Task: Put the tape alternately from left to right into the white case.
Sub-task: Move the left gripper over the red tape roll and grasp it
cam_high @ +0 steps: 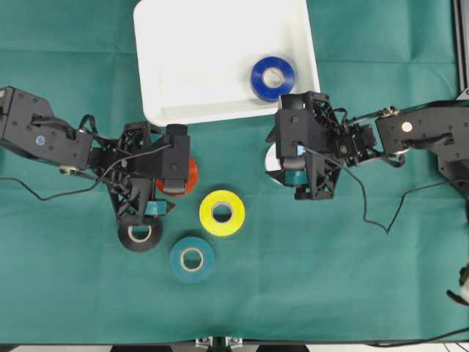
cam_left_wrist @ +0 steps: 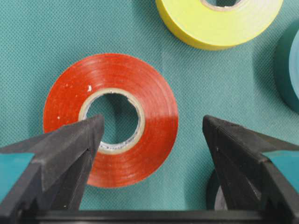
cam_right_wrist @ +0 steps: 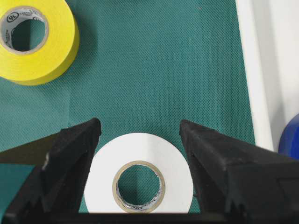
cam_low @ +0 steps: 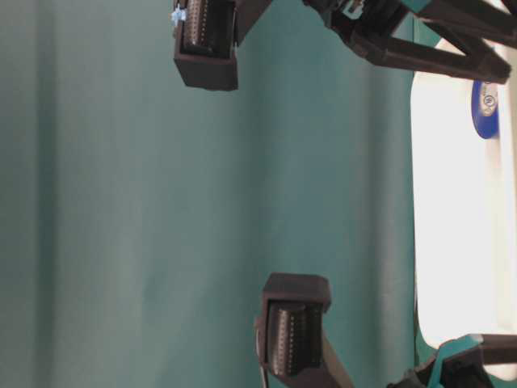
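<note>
Your table (cam_high: 366, 293) wears a green cloth. On it you have the white case (cam_high: 183, 66) at the far edge. Nearer you, the red roll (cam_high: 192, 170) lies on the left, the black roll (cam_high: 141, 236) below it, then the teal roll (cam_high: 192, 258), the yellow roll (cam_high: 222, 213) mid-table, and the white roll (cam_right_wrist: 140, 182) right, just beside the case.
</note>
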Motion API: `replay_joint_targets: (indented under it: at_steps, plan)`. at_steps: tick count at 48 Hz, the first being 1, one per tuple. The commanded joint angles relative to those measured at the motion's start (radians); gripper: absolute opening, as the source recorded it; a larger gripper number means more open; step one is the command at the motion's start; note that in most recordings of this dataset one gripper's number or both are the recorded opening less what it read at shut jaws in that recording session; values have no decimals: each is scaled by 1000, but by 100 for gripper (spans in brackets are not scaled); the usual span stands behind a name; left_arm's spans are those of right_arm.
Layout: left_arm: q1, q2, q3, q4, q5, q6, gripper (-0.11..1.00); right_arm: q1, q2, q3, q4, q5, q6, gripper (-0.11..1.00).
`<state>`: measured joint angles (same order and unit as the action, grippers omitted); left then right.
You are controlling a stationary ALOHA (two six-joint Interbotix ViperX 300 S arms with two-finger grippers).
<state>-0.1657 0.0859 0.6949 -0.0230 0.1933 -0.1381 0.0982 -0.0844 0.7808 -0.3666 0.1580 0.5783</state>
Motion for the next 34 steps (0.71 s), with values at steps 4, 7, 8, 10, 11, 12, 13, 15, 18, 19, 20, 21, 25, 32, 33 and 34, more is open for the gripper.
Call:
replay_joint_targets:
  at_steps: [4,7,8,10,11,12,13,15,18,19,20,21,25,32,33,34]
  plan:
    - [3,6,-28,2,-6,3,44,3,-11,-8,-3,-9,2,75]
    - [3,20,-31,2,-6,3,44,3,-11,-5,-3,-9,2,75]
    - [3,23,-32,2,-6,3,44,3,-11,-3,-3,-9,2,75]
    - [3,31,-34,2,-6,3,44,3,-11,-2,-3,-9,2,75]
    - [3,34,-34,2,-6,3,44,3,-11,0,-3,-9,2,75]
    - [3,37,-35,2,-6,3,44,3,-11,0,-3,-11,2,75]
    - [3,38,-35,2,-6,3,44,3,-11,2,-3,-9,2,75]
    - [5,43,-37,2,-6,2,44,3,-12,2,-3,-11,2,75]
    - [8,49,-38,2,-6,2,44,2,-11,3,-3,-11,2,75]
    - [8,51,-38,2,-6,2,44,3,-11,3,-3,-11,2,75]
    - [9,52,-38,2,-6,2,44,3,-11,3,-3,-11,2,75]
    - [9,54,-38,2,-6,2,44,3,-11,3,-3,-9,2,75]
    - [11,57,-38,2,-6,2,44,3,-11,3,-3,-9,2,75]
    - [11,57,-38,2,-2,0,44,3,-12,3,-3,-9,2,75]
    - [11,57,-38,2,0,0,44,3,-11,3,-3,-11,2,75]
    - [11,57,-38,2,0,0,44,3,-11,3,-3,-9,2,75]
